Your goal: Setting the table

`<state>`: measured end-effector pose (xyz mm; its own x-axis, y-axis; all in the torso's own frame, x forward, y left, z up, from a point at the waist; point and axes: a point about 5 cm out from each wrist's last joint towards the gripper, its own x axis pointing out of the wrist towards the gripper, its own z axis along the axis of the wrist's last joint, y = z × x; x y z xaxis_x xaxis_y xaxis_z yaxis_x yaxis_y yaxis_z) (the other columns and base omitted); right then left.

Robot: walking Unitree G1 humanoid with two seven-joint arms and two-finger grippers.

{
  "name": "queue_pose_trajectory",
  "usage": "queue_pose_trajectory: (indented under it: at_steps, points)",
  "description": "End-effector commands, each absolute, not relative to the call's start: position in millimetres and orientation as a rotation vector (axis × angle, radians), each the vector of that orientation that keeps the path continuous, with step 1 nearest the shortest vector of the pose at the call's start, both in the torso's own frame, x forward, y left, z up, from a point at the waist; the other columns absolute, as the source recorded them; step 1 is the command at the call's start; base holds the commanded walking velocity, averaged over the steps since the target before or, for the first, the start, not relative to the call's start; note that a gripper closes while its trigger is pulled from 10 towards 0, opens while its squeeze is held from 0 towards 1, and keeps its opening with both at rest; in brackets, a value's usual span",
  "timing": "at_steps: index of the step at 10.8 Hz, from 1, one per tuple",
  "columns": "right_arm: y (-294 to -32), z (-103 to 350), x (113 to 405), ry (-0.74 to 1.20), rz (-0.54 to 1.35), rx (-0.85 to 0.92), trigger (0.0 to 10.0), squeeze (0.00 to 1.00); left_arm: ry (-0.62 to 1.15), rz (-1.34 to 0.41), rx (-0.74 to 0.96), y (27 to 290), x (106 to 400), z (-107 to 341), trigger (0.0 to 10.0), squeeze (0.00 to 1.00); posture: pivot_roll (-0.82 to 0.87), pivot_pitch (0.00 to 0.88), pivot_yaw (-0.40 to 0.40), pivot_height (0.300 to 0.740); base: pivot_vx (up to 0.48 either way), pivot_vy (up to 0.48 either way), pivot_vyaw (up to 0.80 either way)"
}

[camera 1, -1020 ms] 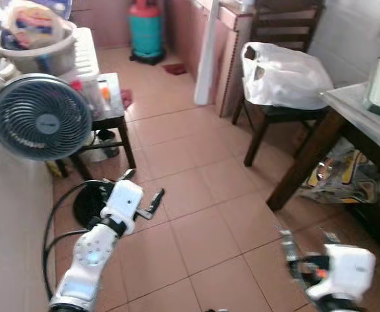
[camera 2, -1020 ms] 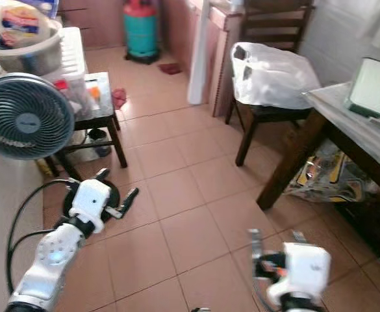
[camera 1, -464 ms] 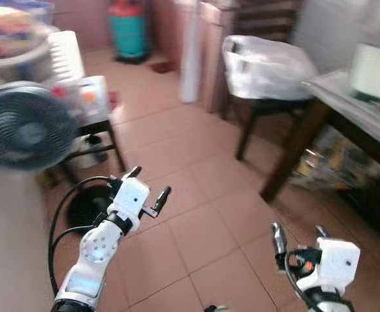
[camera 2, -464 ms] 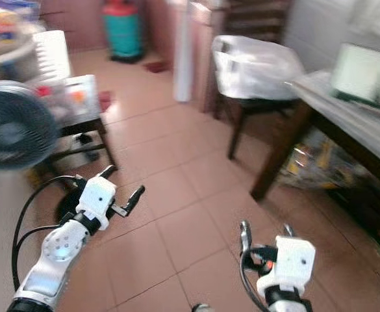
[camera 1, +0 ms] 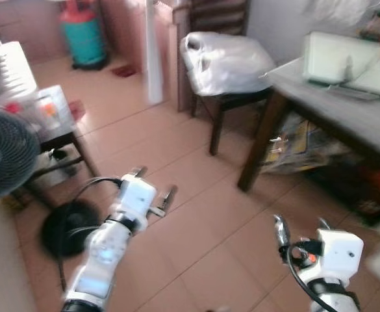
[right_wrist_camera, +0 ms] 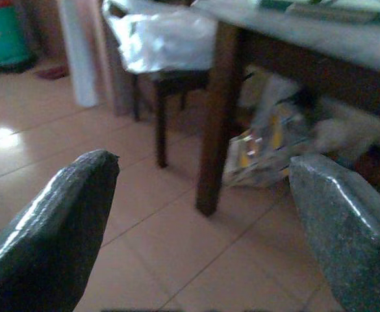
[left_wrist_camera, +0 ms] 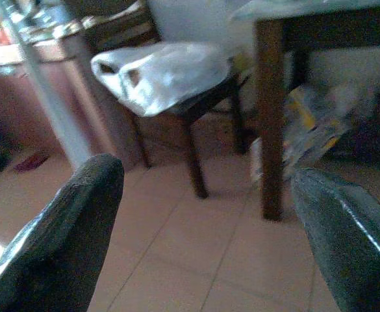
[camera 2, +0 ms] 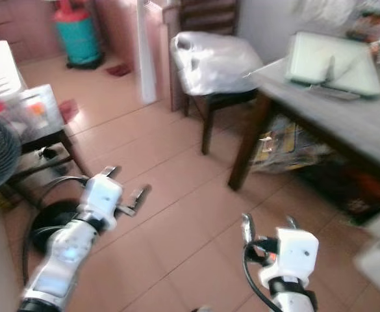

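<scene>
On the tiled floor of a cluttered room, the robot is facing toward the table, which is standing ahead and to its right, well apart from both arms. The step in hand looks like the approach: nothing is being carried yet, so the sensible thing is closing on the table squarely, keeping clear of its dark leg and of the chair just beside it, which is bearing a white plastic bag.

The left claw is hanging out in front over the floor with its fingers spread wide and holding nothing; the right claw is nearer the table, likewise gaping and empty. Both wrist views are looking between spread fingers toward the table leg and chair.

On the table a pale flat box or tray is lying toward the back, above and beyond the right claw. What else is there is too blurred to tell. A fan is standing off to the left.
</scene>
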<state>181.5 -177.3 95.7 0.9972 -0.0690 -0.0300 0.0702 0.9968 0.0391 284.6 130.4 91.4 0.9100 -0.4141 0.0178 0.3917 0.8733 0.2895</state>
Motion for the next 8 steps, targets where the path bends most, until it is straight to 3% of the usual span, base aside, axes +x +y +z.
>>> queue_pose_trajectory:
  at_steps: [1,8]
  points:
    - [-176.2,94.4,180.0,0.041,-0.07,0.051,10.0,0.0,-0.07,-0.397,0.301,139.0,284.2,89.6,10.0,0.0,0.1,0.112,-0.024,0.74,0.0,0.0,-0.8]
    - [-175.6,92.1,177.9,0.051,-0.086,0.056,10.0,0.0,-0.063,-0.403,0.322,139.1,286.0,86.0,10.0,0.0,0.08,0.118,-0.003,0.74,0.0,0.0,-0.8]
